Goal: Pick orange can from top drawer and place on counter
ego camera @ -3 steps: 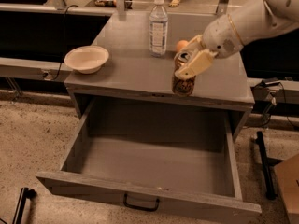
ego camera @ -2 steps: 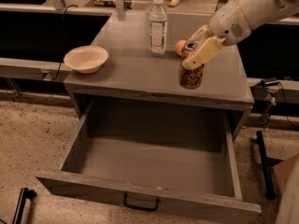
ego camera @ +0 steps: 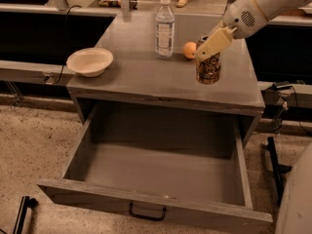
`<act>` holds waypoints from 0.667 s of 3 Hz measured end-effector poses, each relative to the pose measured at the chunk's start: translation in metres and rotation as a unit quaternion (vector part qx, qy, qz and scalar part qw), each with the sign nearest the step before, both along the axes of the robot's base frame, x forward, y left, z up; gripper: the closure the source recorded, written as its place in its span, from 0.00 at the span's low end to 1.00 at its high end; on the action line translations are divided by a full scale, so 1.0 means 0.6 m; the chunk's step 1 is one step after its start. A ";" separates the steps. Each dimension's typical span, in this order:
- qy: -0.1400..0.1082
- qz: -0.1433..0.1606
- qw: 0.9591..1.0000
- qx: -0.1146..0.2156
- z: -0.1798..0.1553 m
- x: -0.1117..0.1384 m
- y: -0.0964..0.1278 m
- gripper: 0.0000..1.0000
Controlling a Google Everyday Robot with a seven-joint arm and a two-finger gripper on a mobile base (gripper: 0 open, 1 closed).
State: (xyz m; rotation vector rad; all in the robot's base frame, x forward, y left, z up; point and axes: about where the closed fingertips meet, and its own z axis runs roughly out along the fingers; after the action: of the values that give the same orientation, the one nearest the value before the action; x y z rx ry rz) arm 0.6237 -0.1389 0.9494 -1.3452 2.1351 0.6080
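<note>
Obs: orange can [ego camera: 208, 69] is upright just above the table [ego camera: 136, 79], toward the right front corner. It is at about 4 o'clock from the water bottle [ego camera: 165, 30] and 5 o'clock from the orange fruit [ego camera: 189, 49], apart from both. Top drawer [ego camera: 97, 196] is pulled out below, nothing visible inside.

Hand [ego camera: 210, 45] is at the can's top rim, arm reaching in from 2 o'clock. Gripping or released: cannot tell from where I stand.

Judgement: the placing step looks at or near its end. To do it well:
- Let go only with the can's base flat on the table.
- Lift away straight up, never sideways, so nothing drags or tips.
- Avoid any nudge toward 6 o'clock, which could send the can over the front edge into the drawer.
- Avoid the fruit at 11 o'clock. The bowl [ego camera: 89, 61] at 9 o'clock is well apart, no concern.
</note>
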 end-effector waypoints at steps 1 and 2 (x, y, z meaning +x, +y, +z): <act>0.015 -0.047 0.999 0.012 -0.040 0.001 0.007 0.13; 0.022 -0.082 0.995 0.057 -0.095 -0.014 0.031 0.00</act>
State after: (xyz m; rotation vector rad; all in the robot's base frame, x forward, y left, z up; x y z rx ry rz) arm 0.6152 -0.1204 0.8924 -1.0913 2.1840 0.6871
